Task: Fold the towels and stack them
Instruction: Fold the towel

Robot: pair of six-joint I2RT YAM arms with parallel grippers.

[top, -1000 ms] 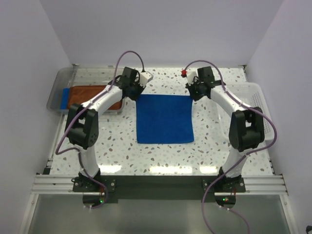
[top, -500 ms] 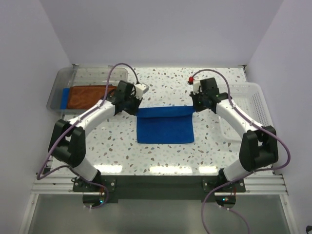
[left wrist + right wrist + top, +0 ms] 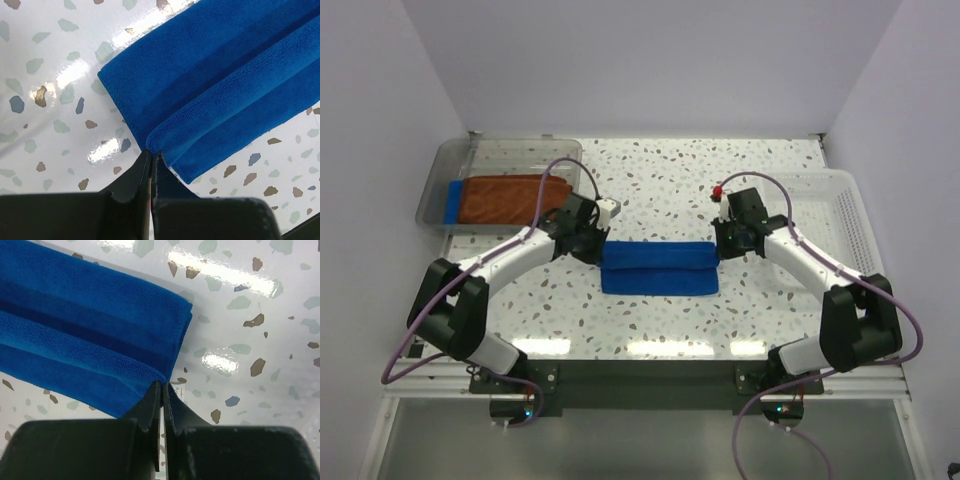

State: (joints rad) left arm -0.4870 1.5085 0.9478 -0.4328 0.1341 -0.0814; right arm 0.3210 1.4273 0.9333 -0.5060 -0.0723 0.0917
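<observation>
A royal blue towel (image 3: 658, 268) lies mid-table, its far half doubled over toward the near edge. My left gripper (image 3: 601, 243) is shut on the folded layer's left corner, pinched at the tips (image 3: 151, 151) in the left wrist view, where the blue towel (image 3: 215, 75) spreads away. My right gripper (image 3: 718, 243) is shut on the right corner, tips (image 3: 163, 384) nipping the blue towel (image 3: 85, 335). A rust-brown towel (image 3: 505, 198) lies flat in the clear tray (image 3: 438, 165) at back left, with a strip of another blue towel (image 3: 453, 203) beside it.
A white mesh basket (image 3: 845, 215) stands at the right edge of the speckled table (image 3: 660, 170). White walls close in the back and both sides. The arm bases sit on the rail at the near edge.
Both grippers have carried the blue towel's far edge toward the near side and lowered it, so the flat square is now a narrow folded band.
</observation>
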